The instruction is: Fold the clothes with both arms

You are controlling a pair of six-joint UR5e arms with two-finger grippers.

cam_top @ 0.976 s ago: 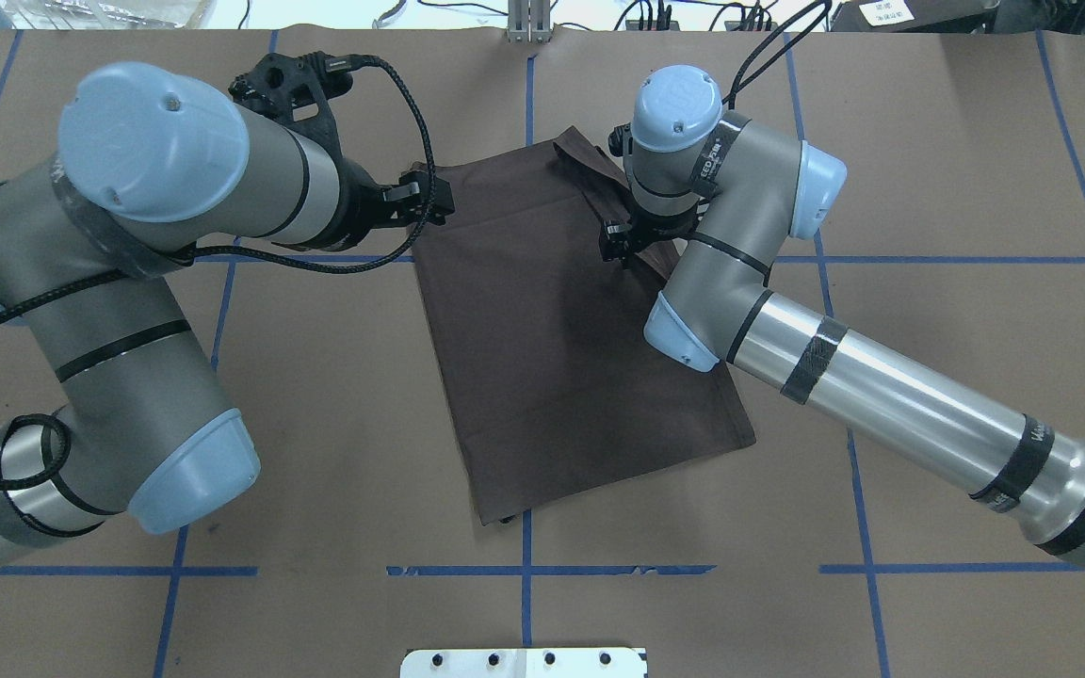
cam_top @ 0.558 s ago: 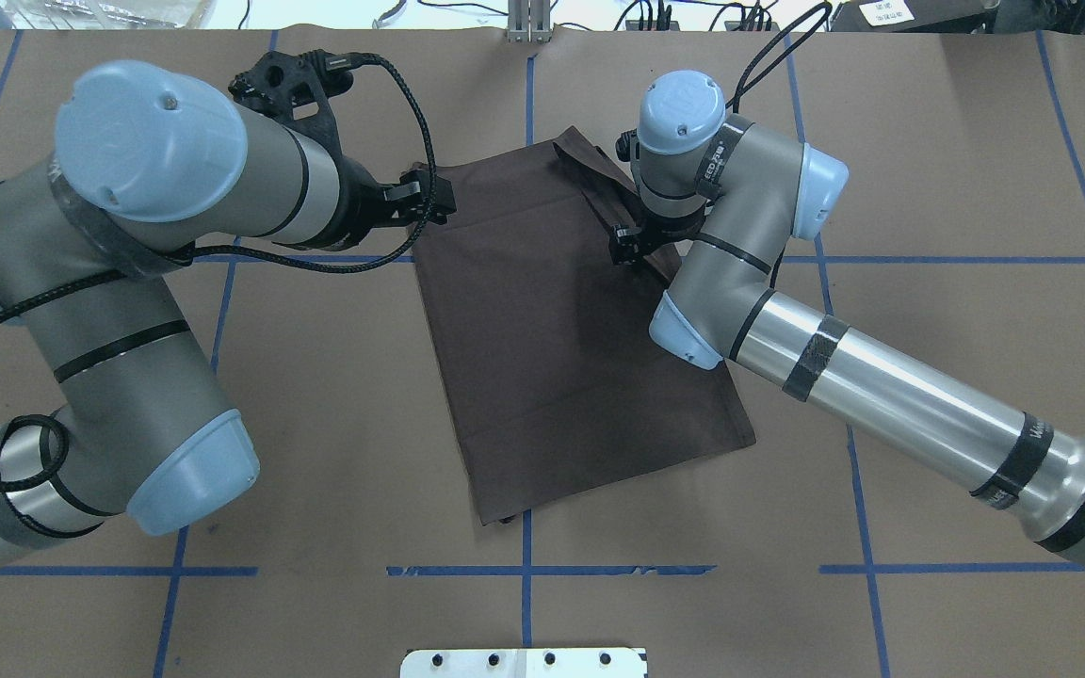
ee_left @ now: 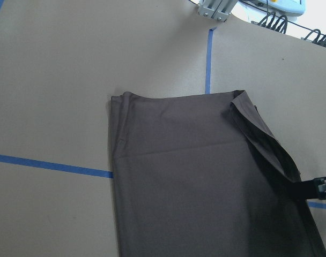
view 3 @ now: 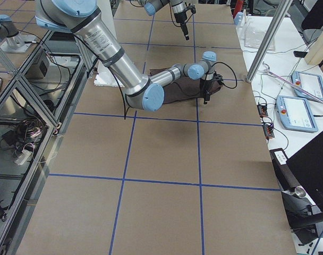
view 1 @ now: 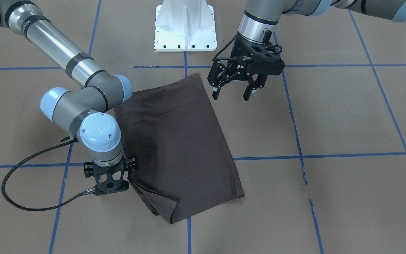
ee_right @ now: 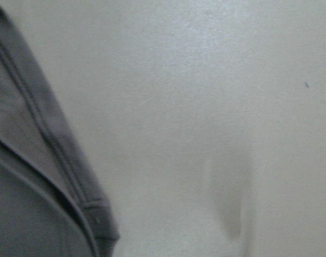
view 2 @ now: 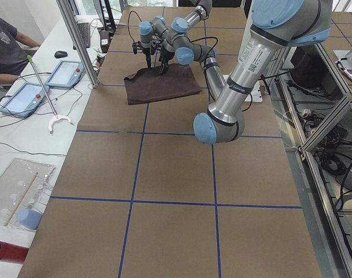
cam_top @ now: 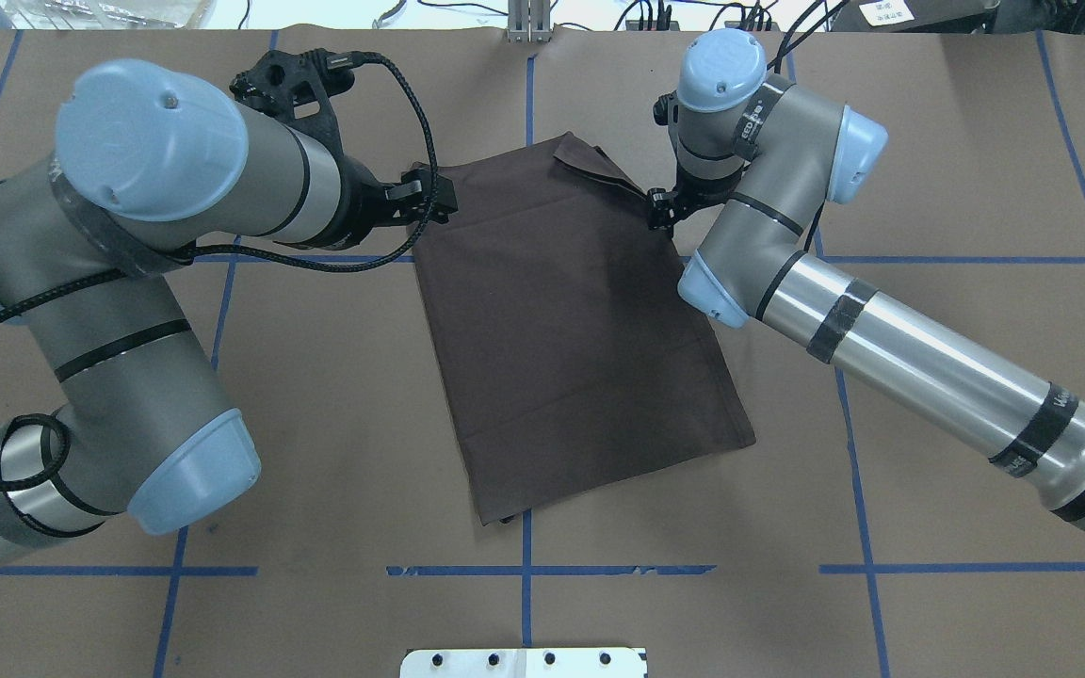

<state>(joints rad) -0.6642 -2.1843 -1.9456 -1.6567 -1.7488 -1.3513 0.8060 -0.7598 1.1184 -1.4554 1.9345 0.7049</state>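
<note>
The clothes are one dark brown T-shirt [cam_top: 561,330] [view 1: 178,141], folded into a rectangle and lying flat on the brown table. A loose flap [cam_top: 590,165] is turned over at its far right corner. My left gripper [view 1: 231,96] [cam_top: 425,200] hangs open and holds nothing, well above the table by the shirt's left far corner. My right gripper [cam_top: 660,209] is low at the shirt's far right edge, just off the fabric. Its wrist hides the fingers, so I cannot tell whether it is open or shut. The right wrist view shows only the shirt's hem [ee_right: 50,160] and bare table.
The white pedestal base [view 1: 185,26] stands at the robot's side of the table. A black cable [view 1: 30,201] loops in the air by the right wrist. Blue tape lines [cam_top: 524,570] cross the paper cover. A seated person [view 2: 8,46] and tablets are beyond the far table edge.
The right arm has swung from above the shirt's far right part outward and away, and its gripper now stands off the shirt's edge. The left arm has stayed put.
</note>
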